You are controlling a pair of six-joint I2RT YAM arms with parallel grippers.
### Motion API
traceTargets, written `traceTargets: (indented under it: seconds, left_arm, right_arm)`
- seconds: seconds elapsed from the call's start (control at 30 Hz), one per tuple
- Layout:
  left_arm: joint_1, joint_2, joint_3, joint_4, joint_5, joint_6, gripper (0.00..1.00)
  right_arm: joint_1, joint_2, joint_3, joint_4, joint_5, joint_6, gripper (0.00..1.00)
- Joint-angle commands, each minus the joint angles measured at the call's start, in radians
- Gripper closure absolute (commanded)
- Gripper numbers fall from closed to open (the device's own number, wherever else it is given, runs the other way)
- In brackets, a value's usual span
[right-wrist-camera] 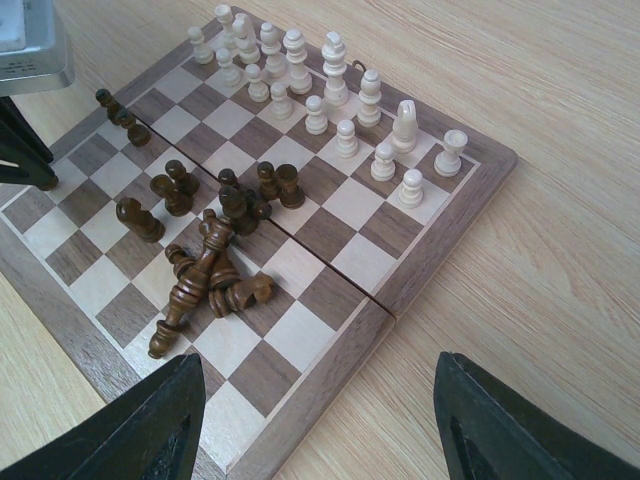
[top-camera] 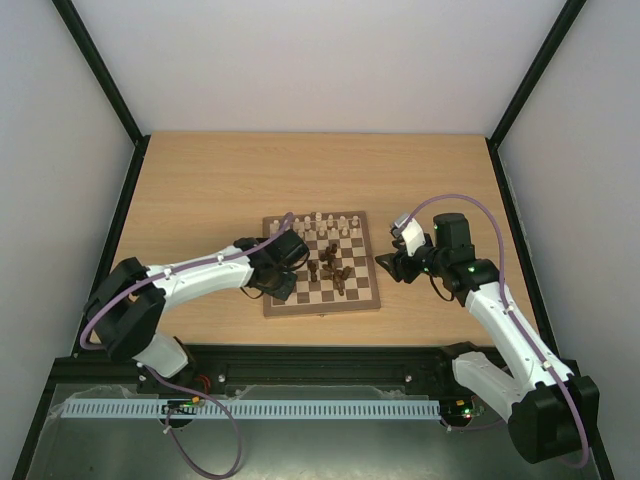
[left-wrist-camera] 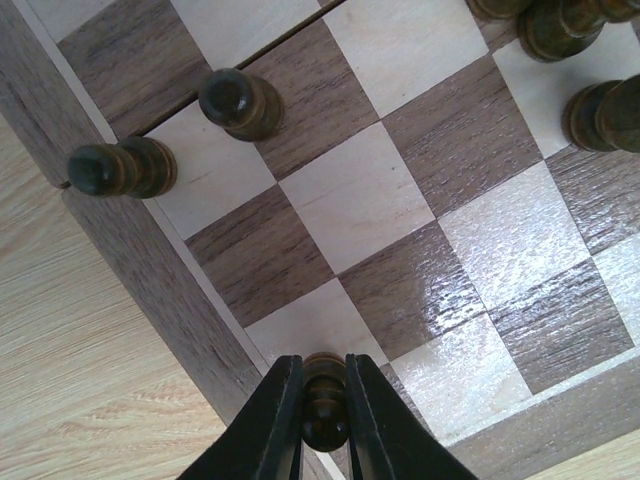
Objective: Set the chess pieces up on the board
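Your pale wood-grain bench (top-camera: 200,180) is walled by white panels (top-camera: 60,150) on three sides, with black frame posts (top-camera: 100,75) running to its far corners. The square wooden chessboard (top-camera: 325,309), dark brown and cream checks inside a brown border, lies about midway between the bench's left and right edges and nearer its near edge. Bare bench runs wide behind it and to either side.

Your left end effector (left-wrist-camera: 325,425) sits low at the board's near left corner. Its black fingers are clamped on a small dark brown turned pawn (left-wrist-camera: 324,372) right by the border; you cannot tell whether the pawn touches the board. Your right end effector (right-wrist-camera: 320,440) hangs just off the board's right edge, fingers wide apart with nothing between them.

The cream turned pieces (right-wrist-camera: 300,70) stand in two rows along the board's far edge. A heap of dark brown pieces (right-wrist-camera: 205,280) crowds the centre squares, several toppled across each other and others upright around them. Two dark pawns (left-wrist-camera: 240,100) stand on the left-edge squares, near the held one. The near right squares are bare and glossy.
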Motion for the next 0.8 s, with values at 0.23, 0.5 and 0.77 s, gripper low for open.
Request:
traceTargets:
  seconds: [0.23,0.5,0.77]
  left_arm:
    - [0.012,0.027,-0.011,0.018,-0.017,0.013,0.85]
    - [0.015,0.021,-0.015,0.017,-0.018,0.005,0.75]
    - [0.015,-0.042,0.063,-0.054,-0.064,0.026,0.65]
  right_arm:
    - [-0.003,0.006,-0.012,0.003,-0.009,-0.020,0.36]
    - [-0.003,0.009,-0.012,-0.001,-0.013,-0.018,0.36]
    - [-0.003,0.011,-0.012,-0.003,-0.013,-0.022,0.36]
